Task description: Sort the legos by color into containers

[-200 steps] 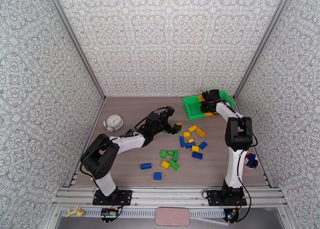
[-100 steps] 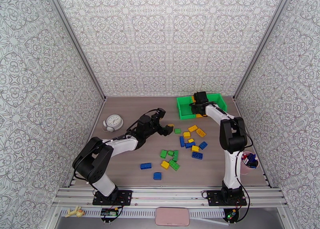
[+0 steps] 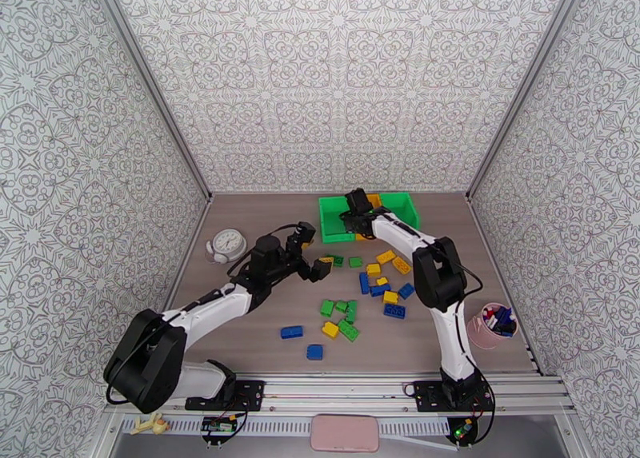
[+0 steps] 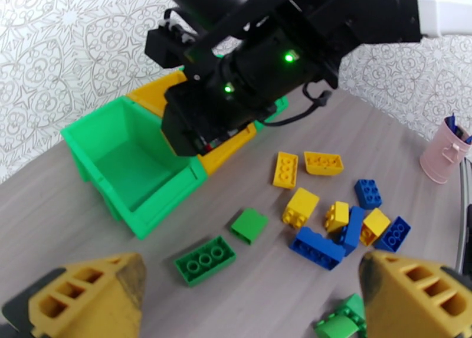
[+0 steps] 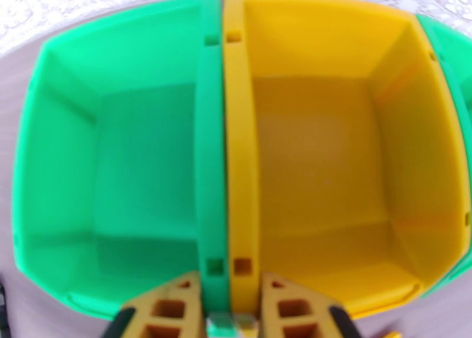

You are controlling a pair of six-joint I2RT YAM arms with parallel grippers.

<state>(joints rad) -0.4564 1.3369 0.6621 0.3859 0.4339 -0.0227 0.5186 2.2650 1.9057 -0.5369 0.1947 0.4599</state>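
A patterned white enclosure is walling in a grey wood-grain surface (image 3: 256,324), where the legos (image 3: 390,297) are lying loose in a blue, green and yellow scatter between the two arms. The containers (image 3: 334,228) are sitting as one joined row at the far side, just beyond the scatter. The right tool (image 5: 230,312) is pinching narrowly over the near edge, exactly where the green bin (image 5: 118,174) and the yellow bin (image 5: 330,156) are meeting. That hold on the seam is probably giving it command of the whole row for repositioning. Both bin floors shown there are bare, so sorting is apparently not yet under way.

The left tool (image 4: 248,298) is hanging spread wide and holding nothing, low over a flat green brick (image 4: 205,260), likely lining up a first pick.

A pink cup (image 3: 492,332) and a white clock (image 3: 228,244) are standing off to the sides. No brand or label is showing, and the clock's dial is appearing too small to read.
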